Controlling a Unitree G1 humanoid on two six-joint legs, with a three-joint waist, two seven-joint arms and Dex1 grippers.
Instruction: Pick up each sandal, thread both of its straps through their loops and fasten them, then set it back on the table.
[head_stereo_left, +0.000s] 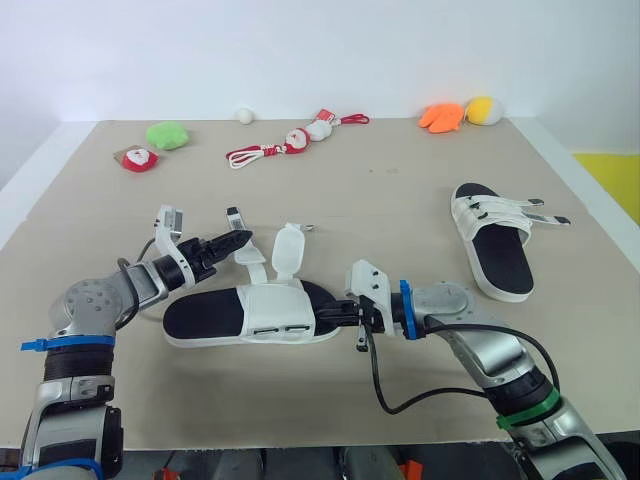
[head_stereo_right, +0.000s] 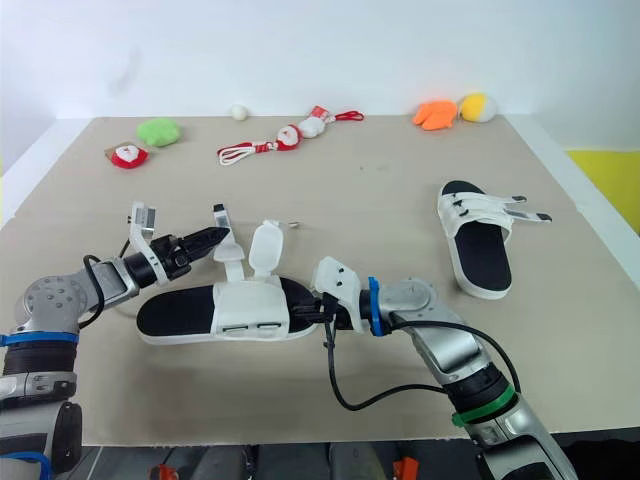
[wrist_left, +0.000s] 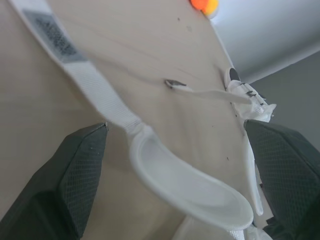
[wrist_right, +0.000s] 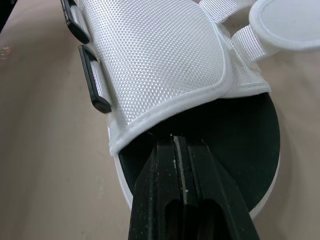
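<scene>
While my closed right gripper (head_stereo_left: 338, 312) seemingly pins the black-soled white sandal (head_stereo_left: 205, 318), my spread left gripper (head_stereo_left: 238, 241) should pinch its loose webbing strap (wrist_left: 92, 82).

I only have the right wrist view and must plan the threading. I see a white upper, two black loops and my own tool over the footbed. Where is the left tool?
Observer: The left tool hovers open at the far side of that sandal, with a loose strap between its fingers.
Operator: Where do the straps lie?
Observer: Spread on the table on the side opposite the loops. A rounded flap lies there too.
Operator: And the other one?
Observer: The second sandal lies on the table farther to the robot's right, apart from the first, with its strap ends sticking out sideways.
</scene>
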